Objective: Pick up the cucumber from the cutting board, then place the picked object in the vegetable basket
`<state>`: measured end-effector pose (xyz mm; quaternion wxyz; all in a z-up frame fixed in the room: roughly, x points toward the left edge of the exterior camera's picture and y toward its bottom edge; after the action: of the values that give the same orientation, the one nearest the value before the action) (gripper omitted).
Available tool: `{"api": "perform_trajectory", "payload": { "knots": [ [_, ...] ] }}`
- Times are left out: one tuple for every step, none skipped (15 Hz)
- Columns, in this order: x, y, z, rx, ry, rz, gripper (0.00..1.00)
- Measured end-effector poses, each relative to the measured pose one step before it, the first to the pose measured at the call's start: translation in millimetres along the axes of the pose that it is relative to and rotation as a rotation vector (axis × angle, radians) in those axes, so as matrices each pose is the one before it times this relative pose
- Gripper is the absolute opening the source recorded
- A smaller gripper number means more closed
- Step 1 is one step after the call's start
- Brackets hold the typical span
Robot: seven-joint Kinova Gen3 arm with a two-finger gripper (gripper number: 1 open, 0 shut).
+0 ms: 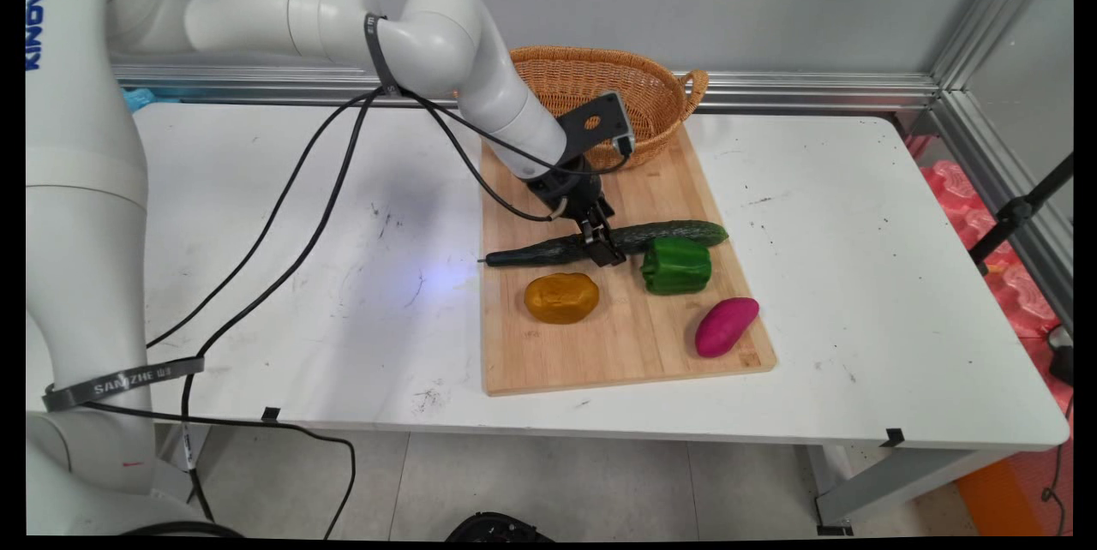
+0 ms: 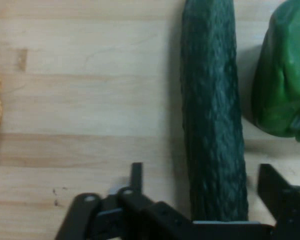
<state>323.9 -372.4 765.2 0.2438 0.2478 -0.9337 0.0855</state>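
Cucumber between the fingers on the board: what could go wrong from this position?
1. The gripper straddles the cucumber with its fingers still apart, the left one further off. An uneven close might roll or push the cucumber aside.
2. The green pepper lies close beside the cucumber, near the right finger; closing or lifting could nudge it.
3. The cucumber is long, and one end overhangs the cutting board; lifted, it may tilt or swing.
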Motion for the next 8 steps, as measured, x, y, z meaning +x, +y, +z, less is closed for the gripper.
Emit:
{"api": "perform_trajectory", "payload": {
  "knots": [
    [-0.65,0.6,2.0,-0.00264,-0.00033,-0.00232,0.0],
    [-0.29,0.48,1.46,-0.00177,0.00036,-0.00172,0.0],
    [-0.17,0.26,0.58,-0.00093,0.00047,-0.0025,0.0],
    [0.06,0.14,0.25,-0.00058,0.00041,-0.00169,0.0],
    [0.47,0.21,0.03,-0.00116,0.00115,-0.00208,0.0],
    [0.94,-0.01,-0.84,-0.0008,0.00239,-0.0027,0.0],
    [1.86,-0.19,-2.17,0.00006,0.00457,-0.00278,0.0],
    [1.75,-0.09,-3.03,0.00035,0.00476,-0.0029,0.0]
  ]
}}
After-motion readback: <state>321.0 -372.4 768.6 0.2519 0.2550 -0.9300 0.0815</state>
